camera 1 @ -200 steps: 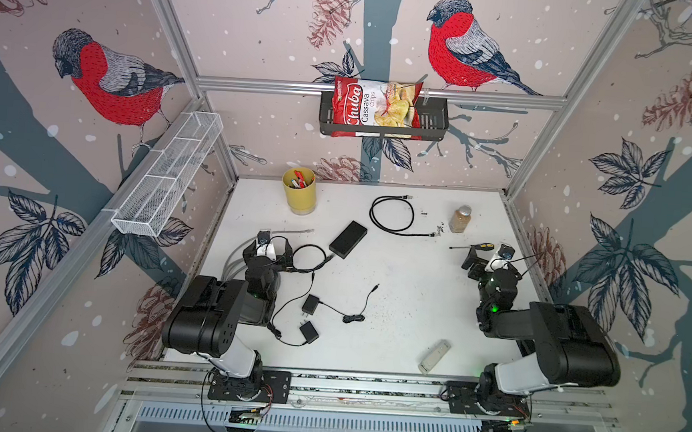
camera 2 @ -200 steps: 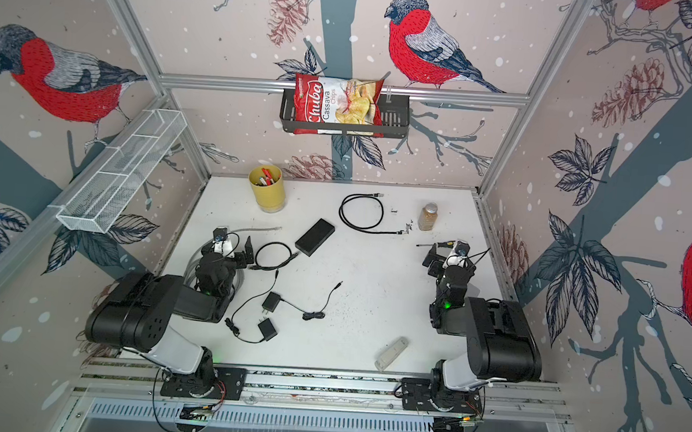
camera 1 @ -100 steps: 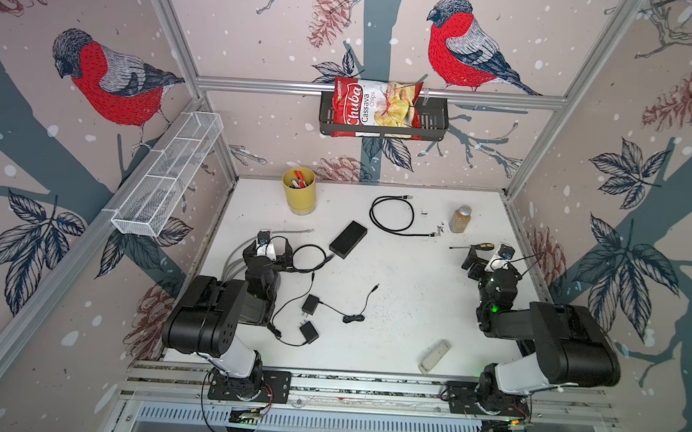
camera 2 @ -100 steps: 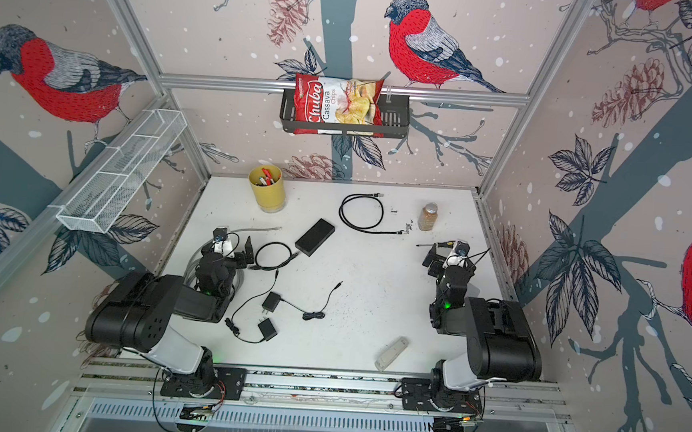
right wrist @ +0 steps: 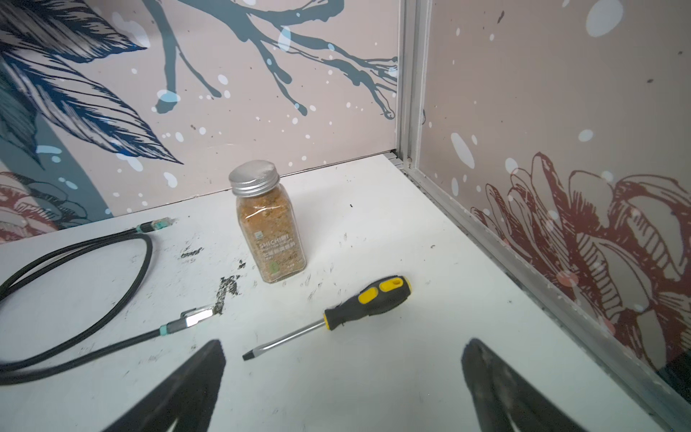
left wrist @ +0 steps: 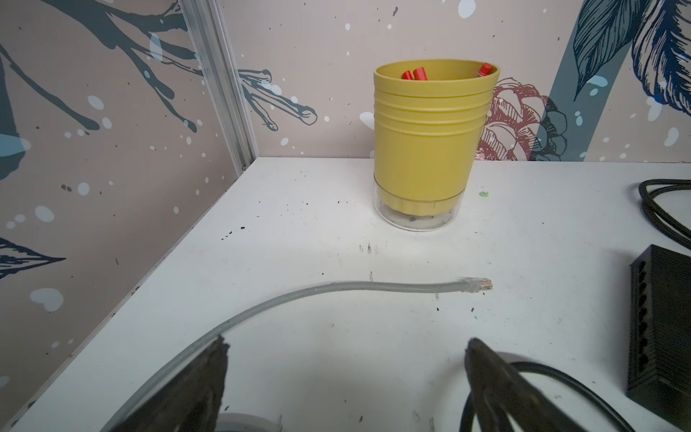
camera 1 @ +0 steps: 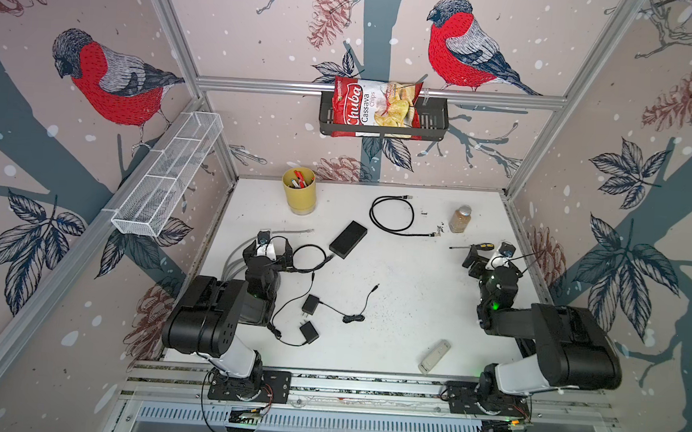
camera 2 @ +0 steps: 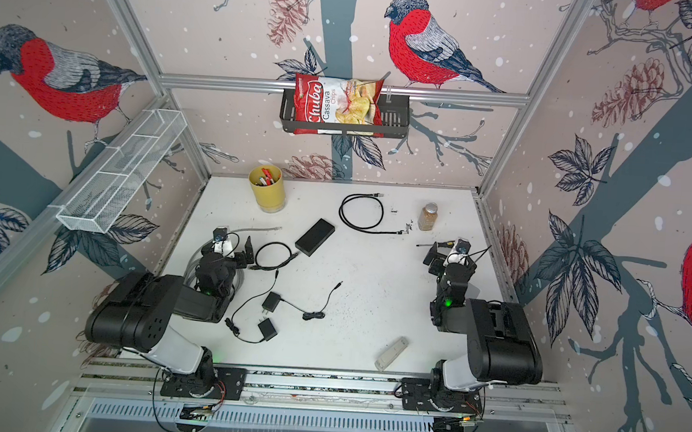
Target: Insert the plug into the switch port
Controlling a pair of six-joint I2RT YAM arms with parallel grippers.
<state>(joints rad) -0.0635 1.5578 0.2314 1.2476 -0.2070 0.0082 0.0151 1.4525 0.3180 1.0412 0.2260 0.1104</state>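
Looking down in a top view, with twelve o'clock at the back wall, I see the plug (camera 1: 310, 231) lying loose on the white table (camera 1: 405, 296) at about ten o'clock from the table's middle. It is the clear end of a grey cable (left wrist: 336, 290) that curves back under my left arm. Nothing holds it.

My left gripper (left wrist: 347, 343) sits low, with the plug at roughly two o'clock from it in the top view. Its fingers (left wrist: 217, 359) are spread wide with bare table between them. The grey cable passes just beside one finger; I cannot tell whether they touch.

At three o'clock from the plug lies the switch (camera 1: 347, 239), a flat black box apart from it. The left wrist view shows a row of ports on its near side. A yellow cup (camera 1: 299, 191) with red-capped pens stands at twelve o'clock from the plug, near the back wall.

My right gripper (right wrist: 344, 343) is at three o'clock on the table, fingers likewise wide apart and holding nothing. A screwdriver (right wrist: 336, 318) lies just ahead of it, a spice jar (right wrist: 271, 224) beyond that, and a coiled black cable (camera 1: 392, 214) near twelve o'clock.
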